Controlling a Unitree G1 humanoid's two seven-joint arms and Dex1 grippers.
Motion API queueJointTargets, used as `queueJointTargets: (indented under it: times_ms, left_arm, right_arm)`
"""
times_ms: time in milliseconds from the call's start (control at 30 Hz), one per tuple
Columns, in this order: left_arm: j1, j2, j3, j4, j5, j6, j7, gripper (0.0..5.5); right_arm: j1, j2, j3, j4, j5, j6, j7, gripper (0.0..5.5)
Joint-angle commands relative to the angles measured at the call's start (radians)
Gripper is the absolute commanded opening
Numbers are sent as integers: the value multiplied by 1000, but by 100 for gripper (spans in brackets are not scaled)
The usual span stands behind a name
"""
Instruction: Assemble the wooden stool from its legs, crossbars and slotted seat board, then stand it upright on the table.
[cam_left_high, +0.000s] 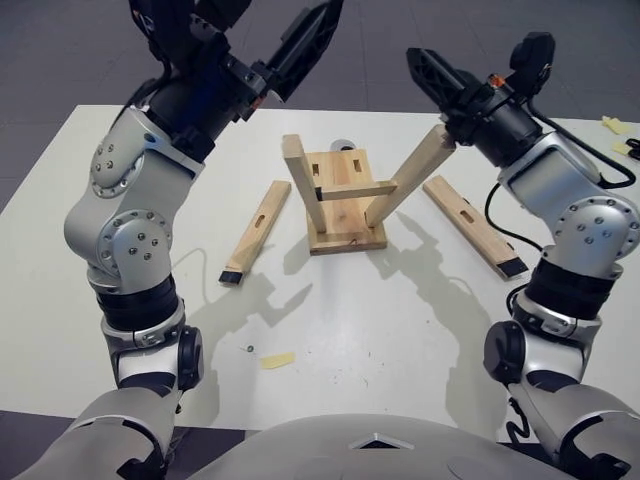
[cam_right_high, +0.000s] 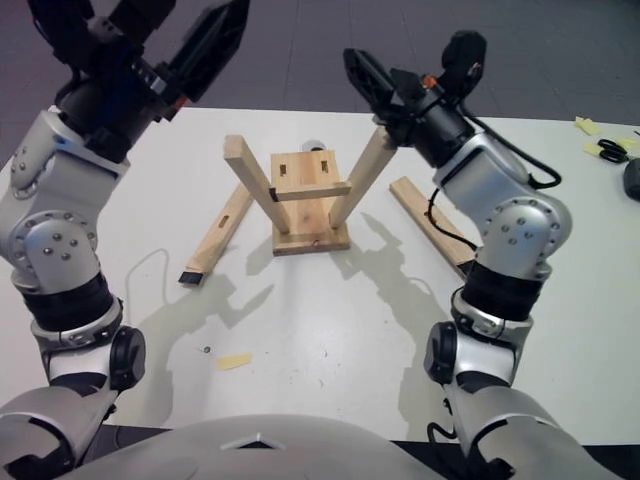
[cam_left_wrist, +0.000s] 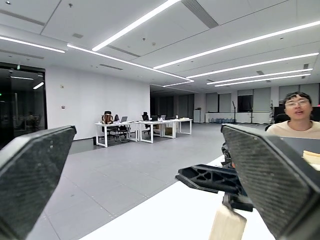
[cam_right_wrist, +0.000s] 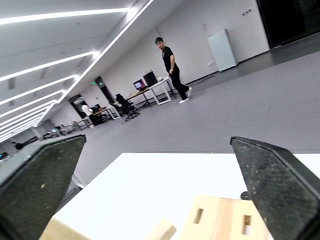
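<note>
Wooden seat board (cam_left_high: 347, 238) flat on table (cam_left_high: 380, 320), two legs (cam_left_high: 300, 180) and crossbar (cam_left_high: 358, 189) fitted; left loose leg (cam_left_high: 256, 232) and right loose leg (cam_left_high: 474, 225) flank it, long axes splaying toward the robot, each nearest its own side's arm; left gripper (cam_left_high: 320, 25) and right gripper (cam_left_high: 425, 68) raised, fingers apart, empty.

An open-plan office: rows of white desks (cam_left_wrist: 145, 129) with monitors (cam_right_wrist: 139, 85) and black office chairs (cam_left_wrist: 119, 131) stand on a grey floor (cam_left_wrist: 125, 175) beneath long ceiling light strips (cam_left_wrist: 132, 26). A white cabinet (cam_right_wrist: 221, 50) stands against one wall, and a white table (cam_left_high: 400, 330) occupies the foreground.
</note>
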Motion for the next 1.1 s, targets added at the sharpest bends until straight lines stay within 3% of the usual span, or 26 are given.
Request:
queueJointTargets:
  times_ms: [33, 233, 500, 633, 767, 833, 1100]
  left_arm:
    - [52, -19, -49, -34, 11, 6, 20, 540]
    - [45, -16, -38, -24, 20, -14, 38, 540]
    - [-85, 0, 102, -17, -49, -30, 134, 540]
    - [-65, 22, 118, -46, -67, -13, 155, 540]
    - [-21, 6, 84, -68, -43, 1, 200, 540]
    - [7, -20, 73, -89, -63, 3, 223, 540]
    - [102, -47, 11, -98, -51, -2, 237, 540]
  right_arm:
    - [66, 31, 26, 33, -7, 43, -51, 538]
    - [-58, 30, -26, 45, 42, -25, -63, 538]
    - [-345, -13, -172, 72, 302, -167, -45, 538]
    - [-183, -15, -110, 76, 296, -111, -72, 538]
    - [214, 9, 169, 42, 137, -38, 36, 538]
    - [317, -11, 261, 20, 54, -55, 90, 538]
    - [250, -10, 170, 44, 61, -161, 104, 538]
